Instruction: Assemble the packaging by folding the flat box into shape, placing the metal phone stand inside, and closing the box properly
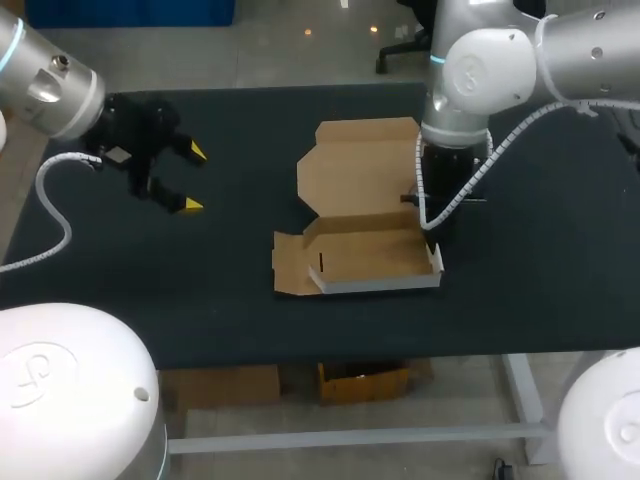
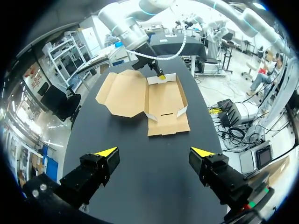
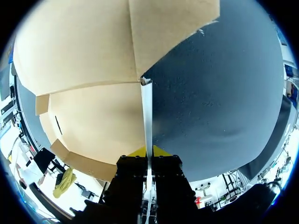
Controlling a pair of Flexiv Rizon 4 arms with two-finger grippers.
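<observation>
Box half folded in middle of desk, long axis side to side. Leftward, left pincer spread wide, empty, well apart. Lid flat, pointing to far edge. Right pincer clamped on right wall, hidden under arm from above.

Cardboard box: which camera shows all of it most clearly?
The left wrist view: the whole box shows, lid lying open, tray walls partly up. The head view shows it too, but the right arm hides one side. The right wrist view shows only part, with one wall's edge pinched in the right tool.
</observation>
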